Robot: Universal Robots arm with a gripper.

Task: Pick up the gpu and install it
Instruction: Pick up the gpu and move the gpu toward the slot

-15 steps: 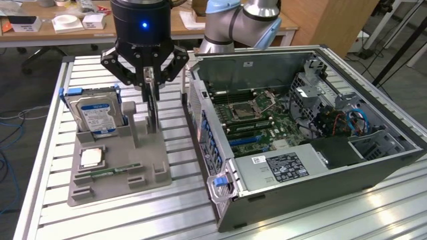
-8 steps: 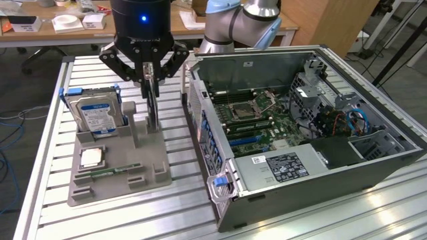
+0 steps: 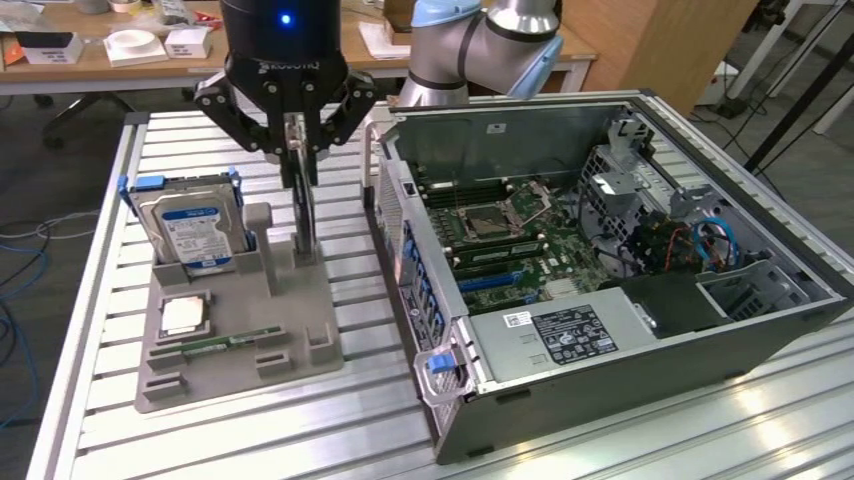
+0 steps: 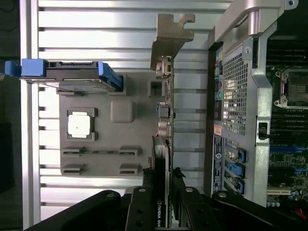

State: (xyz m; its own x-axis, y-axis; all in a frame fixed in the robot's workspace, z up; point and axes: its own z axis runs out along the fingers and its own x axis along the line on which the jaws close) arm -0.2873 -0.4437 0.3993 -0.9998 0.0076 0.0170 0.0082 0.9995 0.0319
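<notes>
The pick-up is under way and the install is not yet done. The gpu (image 3: 304, 210) stands on edge over the grey holder (image 3: 300, 335), and the gripper (image 3: 296, 150) comes down on it from 12 o'clock. In the exterior view the card's lower end sits at the holder's upright slot. Whether it has come clear of that slot I cannot tell.

The open computer case (image 3: 747, 340) lies at 3 o'clock of the holder, just beside it on the slatted tabletop (image 3: 360, 425). Its motherboard (image 3: 507, 240) is bare where expansion cards go, so carrying the card across and seating it appear to be left.

The fingers (image 4: 142, 207) are drawn in partway and pinch the gpu (image 4: 164, 144) between them, one on each flat face of the thin board. The wrist view shows the card edge-on, running away from the gripper (image 4: 163, 175), with its silvery bracket (image 4: 169, 36) at the far end. The grip looks centred across the card's thickness, and the board hangs straight rather than tilted.

Other parts remain in the holder. The hard drive (image 3: 194, 230) in its blue carrier is at 9 o'clock of the gpu in the exterior view. The processor chip (image 3: 183, 315) is at about 7 o'clock. The narrow memory stick (image 3: 220, 345) lies just beyond the chip, toward 6 o'clock. None of them touch the card or the fingers.
</notes>
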